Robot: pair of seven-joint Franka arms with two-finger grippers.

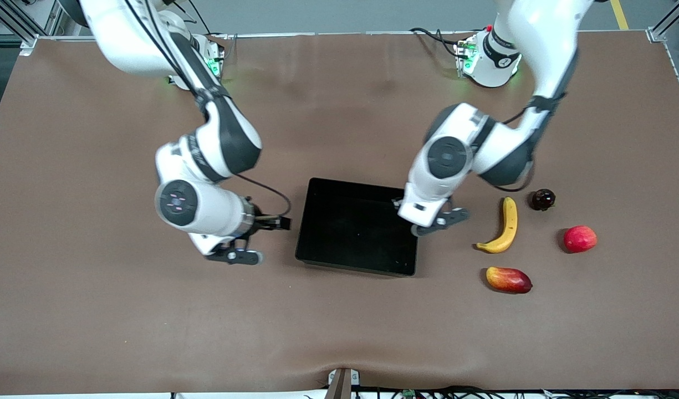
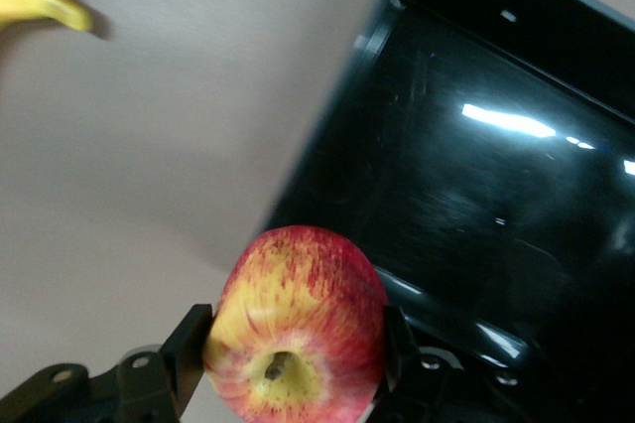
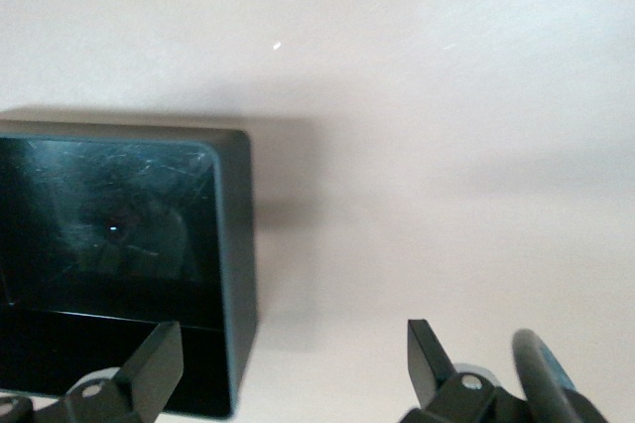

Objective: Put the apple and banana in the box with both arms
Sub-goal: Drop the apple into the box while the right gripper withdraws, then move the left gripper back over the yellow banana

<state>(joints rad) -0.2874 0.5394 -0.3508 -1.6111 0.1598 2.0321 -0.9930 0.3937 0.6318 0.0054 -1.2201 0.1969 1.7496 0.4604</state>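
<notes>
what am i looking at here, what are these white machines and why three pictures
These are two robot arms at a brown table, each ending in a two-finger gripper. The wide picture comes from a high camera facing them. The other two come from cameras on the arms' wrists.

The left gripper holds a red-yellow apple at the edge of the black box, at its left-arm end. The right gripper is open and empty over the table beside the box's other end.

On the table toward the left arm's end lie a banana, a red fruit, a dark fruit and a mango-like fruit. The box shows nothing in it.
</notes>
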